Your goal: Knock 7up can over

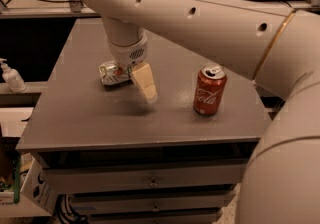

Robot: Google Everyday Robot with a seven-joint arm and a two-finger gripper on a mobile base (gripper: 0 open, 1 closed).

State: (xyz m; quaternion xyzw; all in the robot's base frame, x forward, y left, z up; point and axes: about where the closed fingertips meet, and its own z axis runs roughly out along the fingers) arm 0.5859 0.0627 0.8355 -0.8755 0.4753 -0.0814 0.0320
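The 7up can (pixel 112 73) is pale white and green with a red spot. It lies on its side on the grey table (pixel 90 118), left of centre, partly hidden behind the wrist. My gripper (pixel 145 85) hangs from the big cream arm just right of the can and in front of it, low over the table top. A red cola can (pixel 209 92) stands upright to the right, apart from the gripper.
The arm (pixel 210 23) spans the view from the upper middle to the right edge. A white pump bottle (pixel 11 76) stands on a lower ledge at the left. Drawers (pixel 150 180) sit under the table's front edge.
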